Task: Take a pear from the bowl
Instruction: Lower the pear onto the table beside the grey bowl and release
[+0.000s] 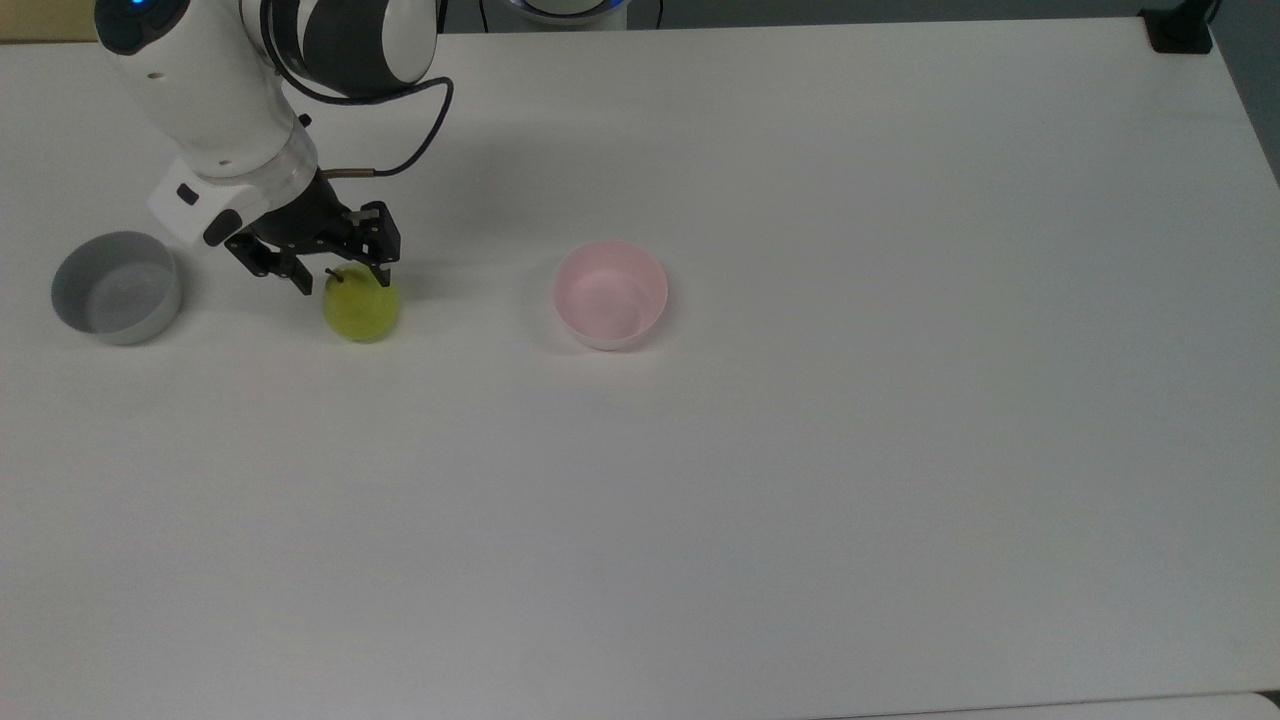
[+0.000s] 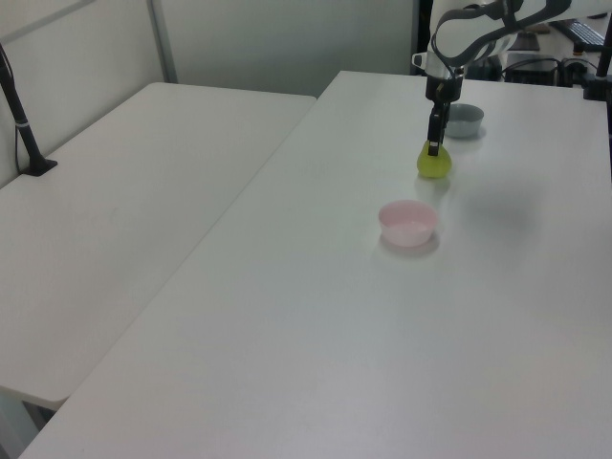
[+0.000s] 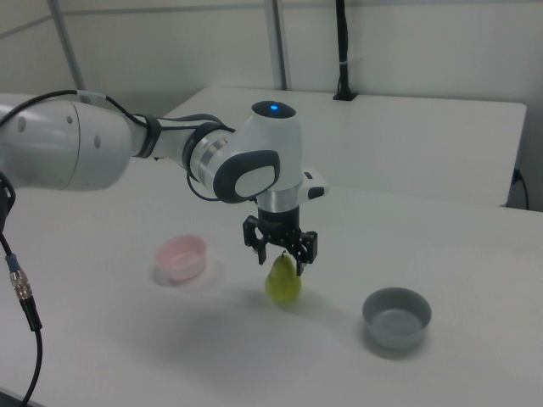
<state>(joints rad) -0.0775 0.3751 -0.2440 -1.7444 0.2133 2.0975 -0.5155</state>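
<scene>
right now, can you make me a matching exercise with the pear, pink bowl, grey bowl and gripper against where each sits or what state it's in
Things:
1. pear
2. pink bowl
3. grey bowl
4. gripper

Places or states:
A. empty, at the top view's far left
B. empty, near the table's middle
C. on the table between the two bowls
D. fingers around the pear's top

Pairs: 1-C, 2-B, 3-A, 4-D
</scene>
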